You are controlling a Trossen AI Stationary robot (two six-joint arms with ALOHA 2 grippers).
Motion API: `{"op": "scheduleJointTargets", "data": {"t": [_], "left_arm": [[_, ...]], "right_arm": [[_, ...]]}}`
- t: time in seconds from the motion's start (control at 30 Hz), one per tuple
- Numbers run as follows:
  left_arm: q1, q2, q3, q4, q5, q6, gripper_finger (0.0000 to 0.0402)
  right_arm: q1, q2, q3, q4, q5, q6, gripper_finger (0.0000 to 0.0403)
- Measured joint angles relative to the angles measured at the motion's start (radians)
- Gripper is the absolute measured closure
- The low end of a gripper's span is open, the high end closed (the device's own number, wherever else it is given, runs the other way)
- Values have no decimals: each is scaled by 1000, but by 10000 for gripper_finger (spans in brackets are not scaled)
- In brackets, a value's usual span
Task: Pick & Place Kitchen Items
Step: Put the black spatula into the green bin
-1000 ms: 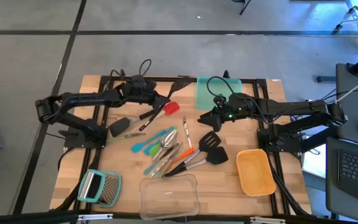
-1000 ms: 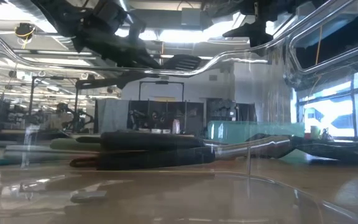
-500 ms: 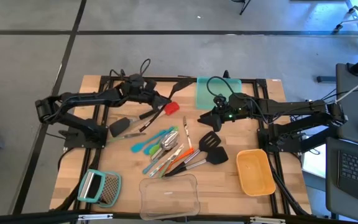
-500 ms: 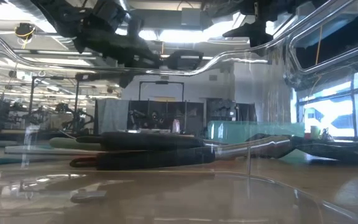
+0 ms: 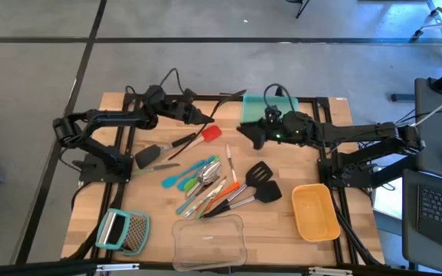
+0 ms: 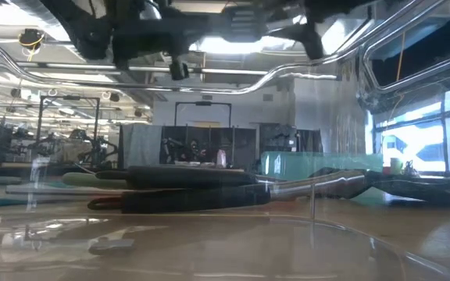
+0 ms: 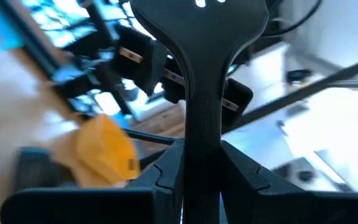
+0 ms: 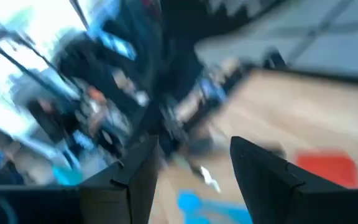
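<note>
My left gripper (image 5: 198,115) is above the table's far middle, shut on a black slotted spatula (image 5: 225,100) whose head (image 7: 197,12) points toward the right arm. My right gripper (image 5: 248,132) hovers open just right of that head, its fingers (image 8: 129,180) with nothing between them. The other kitchen items lie in a loose pile (image 5: 206,180) at the table's middle. With them are a red spatula (image 5: 209,133), two black spatulas (image 5: 261,180) and another spatula (image 5: 148,156) to the left. My left gripper pinches the black spatula's handle (image 7: 202,134) between its two fingers (image 7: 166,177). The handle runs crosswise between the fingertips, and the head stands out to one side. The fingers come roughly level from the table's left. The spatula is lifted clear of the table.
A teal container (image 5: 259,115) sits at the far edge behind my right gripper. A yellow container (image 5: 315,211) is at the right, a clear one (image 5: 209,239) at the near edge, and a grater (image 5: 123,230) at the near left. Black frame rails (image 5: 129,146) border both sides.
My left gripper has risen, tipped upward and rolled, so the spatula's head now points higher and closer to the right gripper. My right gripper has shifted toward the far edge and the left gripper and has tipped up. The pile on the table has stayed as it was.
</note>
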Motion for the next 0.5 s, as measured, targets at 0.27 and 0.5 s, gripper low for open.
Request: {"op": "scheduleJointTargets", "data": {"t": [0.27, 0.5], "left_arm": [[-30, 101, 0, 361, -5, -315, 337], [-55, 91, 0, 451, 5, -575, 337]], "right_arm": [[-12, 57, 0, 88, -5, -22, 201], [-8, -45, 0, -33, -166, -403, 201]]}}
